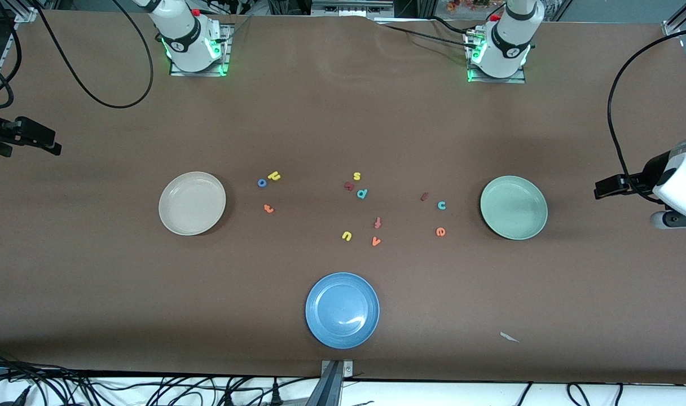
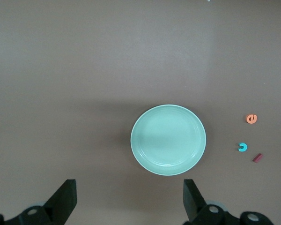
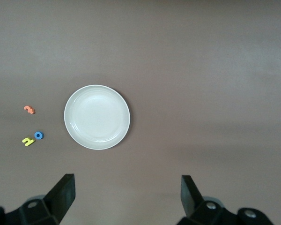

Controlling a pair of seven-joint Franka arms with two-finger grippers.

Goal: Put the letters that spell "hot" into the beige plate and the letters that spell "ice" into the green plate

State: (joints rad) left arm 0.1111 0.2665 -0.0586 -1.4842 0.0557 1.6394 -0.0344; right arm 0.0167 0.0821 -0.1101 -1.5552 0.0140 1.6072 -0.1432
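The beige plate (image 1: pixel 192 203) lies bare toward the right arm's end, with the yellow h (image 1: pixel 274 176), blue o (image 1: pixel 262 182) and orange t (image 1: pixel 268 208) on the table beside it. Toward the left arm's end lies the green plate (image 1: pixel 513 207), also bare, beside the dark red i (image 1: pixel 424 196), teal c (image 1: pixel 442 205) and orange e (image 1: pixel 440 232). My left gripper (image 2: pixel 129 201) hangs open high over the table near the green plate (image 2: pixel 168 139). High near the beige plate (image 3: pixel 97 117), my right gripper (image 3: pixel 128 197) is open too. Neither holds anything.
A blue plate (image 1: pixel 342 309) sits nearer the front camera at mid-table. Between the two plates lie a yellow s (image 1: pixel 357 176), another dark red letter (image 1: pixel 349 185), teal p (image 1: pixel 362 193), orange f (image 1: pixel 378 223), yellow u (image 1: pixel 347 235) and orange v (image 1: pixel 376 241). A paper scrap (image 1: pixel 509 337) lies near the front edge.
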